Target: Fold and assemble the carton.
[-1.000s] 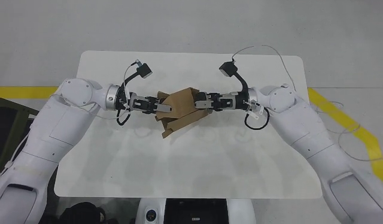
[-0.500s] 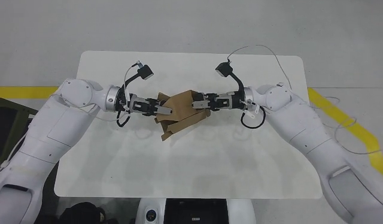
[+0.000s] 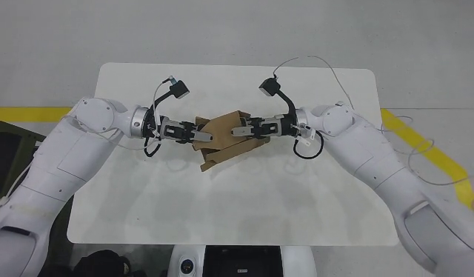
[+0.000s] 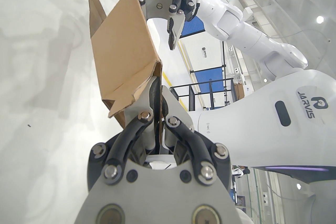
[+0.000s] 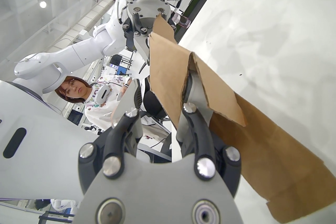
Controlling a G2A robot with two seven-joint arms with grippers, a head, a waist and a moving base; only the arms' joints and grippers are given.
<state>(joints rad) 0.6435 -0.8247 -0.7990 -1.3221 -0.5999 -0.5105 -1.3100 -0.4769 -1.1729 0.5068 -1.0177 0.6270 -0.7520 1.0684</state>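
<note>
A white table (image 3: 296, 203) with rounded corners stands on a pale grey floor (image 3: 222, 18) marked by a yellow line (image 3: 29, 114), in a bright hall whose high white ceiling carries rows of round lights (image 4: 319, 19), with blue panels (image 4: 193, 26) farther back.

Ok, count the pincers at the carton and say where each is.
2. The left pincer is clamped on one end of the carton; the right pincer is at the opposite end, open, one finger tucked under a flap. None appears hidden.
</note>
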